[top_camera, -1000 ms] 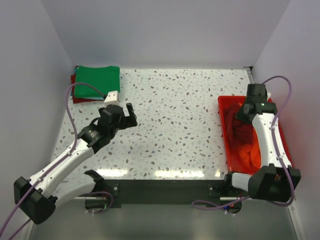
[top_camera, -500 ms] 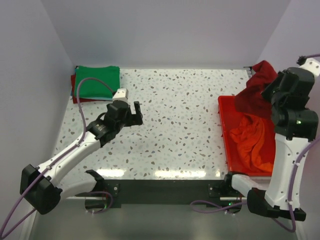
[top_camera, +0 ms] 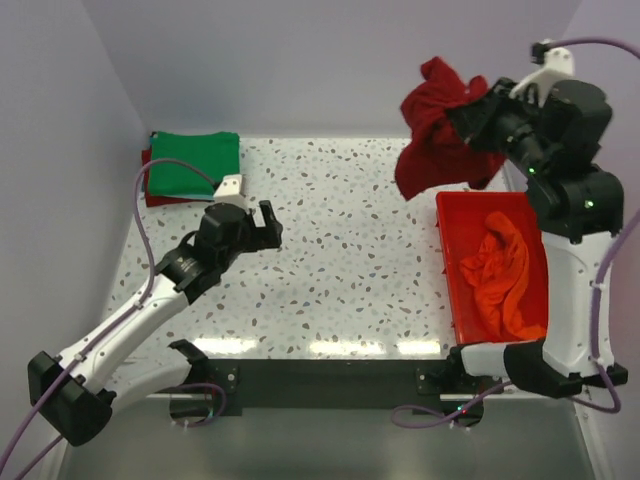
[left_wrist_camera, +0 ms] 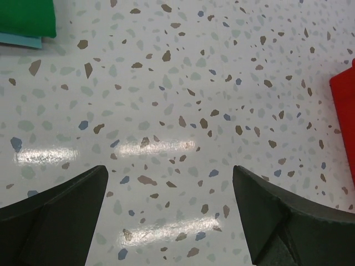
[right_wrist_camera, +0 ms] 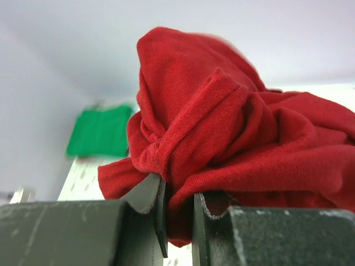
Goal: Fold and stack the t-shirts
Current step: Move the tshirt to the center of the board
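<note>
My right gripper [top_camera: 470,112] is shut on a dark red t-shirt [top_camera: 432,130] and holds it bunched high in the air over the table's back right. In the right wrist view the cloth [right_wrist_camera: 222,127] fills the space between and above the fingers. An orange t-shirt [top_camera: 502,275] lies crumpled in the red plastic tub [top_camera: 450,270]. A folded green t-shirt [top_camera: 194,162] lies on a folded dark red one [top_camera: 150,190] at the back left. My left gripper [top_camera: 262,226] is open and empty above the speckled table, left of centre.
The red tub's edge shows at the right of the left wrist view [left_wrist_camera: 344,111]. The green shirt's corner [left_wrist_camera: 28,16] shows at its top left. White walls close the table on three sides.
My right arm has lifted the dark red t-shirt out of the tub and swung it up and to the left. The left gripper has shifted only slightly.
</note>
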### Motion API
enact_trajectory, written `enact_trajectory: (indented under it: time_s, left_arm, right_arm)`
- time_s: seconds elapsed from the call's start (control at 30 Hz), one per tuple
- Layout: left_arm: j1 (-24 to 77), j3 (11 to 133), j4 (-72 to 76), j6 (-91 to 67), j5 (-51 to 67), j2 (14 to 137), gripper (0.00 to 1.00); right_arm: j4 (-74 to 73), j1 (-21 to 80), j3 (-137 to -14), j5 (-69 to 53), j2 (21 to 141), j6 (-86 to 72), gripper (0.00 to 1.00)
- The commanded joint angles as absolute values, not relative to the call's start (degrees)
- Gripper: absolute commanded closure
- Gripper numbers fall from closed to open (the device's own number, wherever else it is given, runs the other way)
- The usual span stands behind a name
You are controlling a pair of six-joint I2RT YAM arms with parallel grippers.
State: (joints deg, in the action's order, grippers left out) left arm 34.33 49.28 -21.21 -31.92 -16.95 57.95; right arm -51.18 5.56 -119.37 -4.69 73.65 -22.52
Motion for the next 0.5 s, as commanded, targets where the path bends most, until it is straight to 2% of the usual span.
enact_trajectory:
  time_s: [0.0,0.13,0.2,0.23,0.27,0.3,0.4,0.47]
  left_arm:
    - [34.7,49.4,-22.2,-33.0,-19.3,54.1,0.0]
    - [34.7,49.1,-24.8,-34.0,-21.6,51.3,0.0]
    - [34.7,49.0,-26.6,-35.1,-23.5,49.8,0.0]
    - [34.7,49.0,-27.2,-35.8,-24.3,49.4,0.0]
    - [34.6,48.9,-28.3,-36.0,-25.0,48.9,0.0]
    - [34.6,48.5,-28.7,-36.3,-25.3,48.1,0.0]
    - [34.7,48.1,-30.7,-36.9,-25.5,47.5,0.01]
    - [34.7,47.7,-31.8,-36.1,-24.8,47.9,0.03]
  right_arm:
    - [-48.4,15.6,-121.2,-5.5,76.0,-22.9,1.0]
    - [-48.3,27.4,-116.0,-0.2,77.3,-24.0,1.0]
    - [-47.2,29.2,-110.3,2.1,76.8,-26.4,1.0]
    - [-46.6,29.3,-107.6,4.4,75.8,-29.1,0.94]
    - [-47.5,29.2,-102.6,6.0,75.6,-30.4,0.48]
    - [-48.9,29.3,-100.7,8.4,75.6,-31.6,0.32]
    - [-51.3,29.0,-92.7,14.8,76.0,-32.5,0.11]
    - [-49.7,29.0,-85.7,13.4,75.2,-32.6,0.1]
